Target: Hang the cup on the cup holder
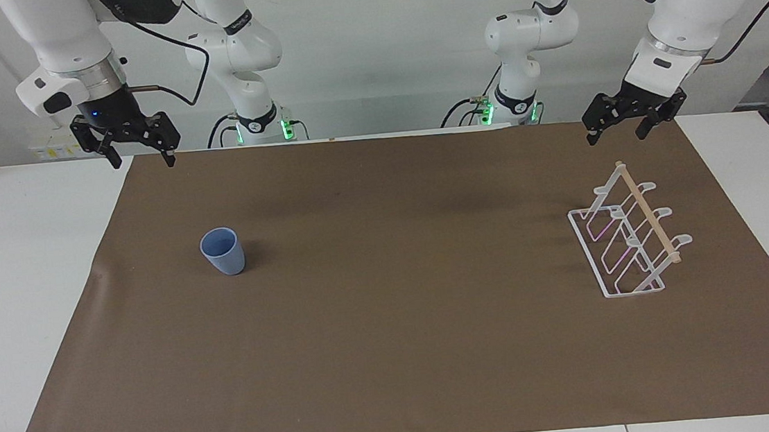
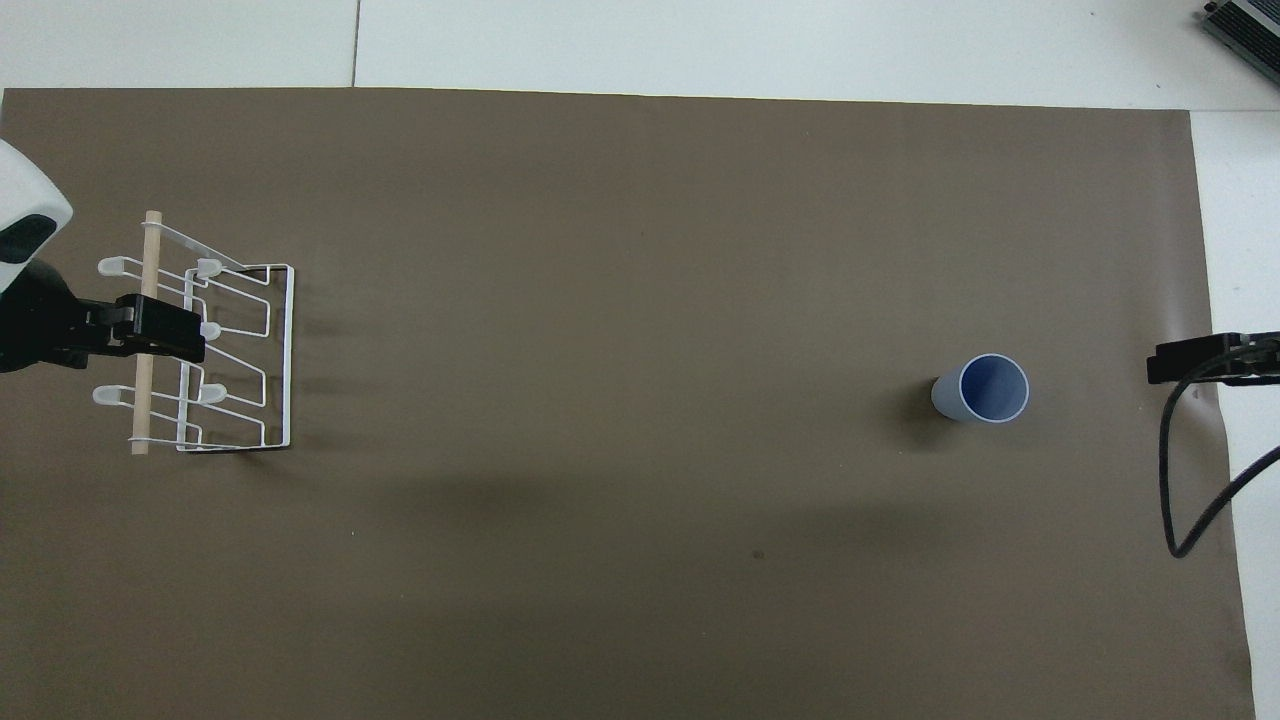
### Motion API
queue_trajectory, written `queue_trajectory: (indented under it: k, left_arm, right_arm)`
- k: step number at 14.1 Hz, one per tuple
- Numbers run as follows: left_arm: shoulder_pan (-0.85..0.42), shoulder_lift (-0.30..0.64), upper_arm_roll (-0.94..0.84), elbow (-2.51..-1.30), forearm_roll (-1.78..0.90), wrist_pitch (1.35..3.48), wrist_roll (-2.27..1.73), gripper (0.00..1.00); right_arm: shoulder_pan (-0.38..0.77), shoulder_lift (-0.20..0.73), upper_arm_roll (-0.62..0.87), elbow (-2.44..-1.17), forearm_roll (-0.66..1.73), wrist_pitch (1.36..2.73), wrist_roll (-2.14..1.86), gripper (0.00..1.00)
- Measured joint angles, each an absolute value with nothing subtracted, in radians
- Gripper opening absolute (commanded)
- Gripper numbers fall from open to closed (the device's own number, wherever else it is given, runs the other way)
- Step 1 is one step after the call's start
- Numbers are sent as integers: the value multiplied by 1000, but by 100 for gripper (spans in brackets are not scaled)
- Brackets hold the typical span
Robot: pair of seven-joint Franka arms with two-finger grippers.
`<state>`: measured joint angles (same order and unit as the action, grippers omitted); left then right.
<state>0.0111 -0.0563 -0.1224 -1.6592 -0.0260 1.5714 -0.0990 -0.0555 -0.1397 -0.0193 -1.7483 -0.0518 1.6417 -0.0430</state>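
Mostly bare brown mat (image 1: 396,354) spreads between the two task things, and it stops short of the white table (image 1: 8,291) at both ends. Upright, mouth up, the cup (image 1: 223,251) stands on the mat toward the right arm's end, nothing close around it. Well apart from it, the holder (image 1: 630,240) stands near the mat's edge at the left arm's end, its wooden rod along the top. Both arms wait raised: the right gripper (image 1: 140,156) hangs open over the mat's edge at the right arm's end, and the left gripper (image 1: 617,129) hangs open above the holder, clear of the rod.
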Motion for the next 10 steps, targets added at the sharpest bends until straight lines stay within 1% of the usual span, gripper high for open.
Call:
queue_trajectory:
  k: [3,10]
  left_arm:
    - [-21,-56,-75,-1659,-26,1572,-101,100]
    - [-18,-56,-53,-1659,-26,1572,-99,100]
  right_arm:
    - [-55,-145,-19,-1754,-51,1642,-43,100]
    - [-50,-148,-20,-1756,-50,1642,-71,100]
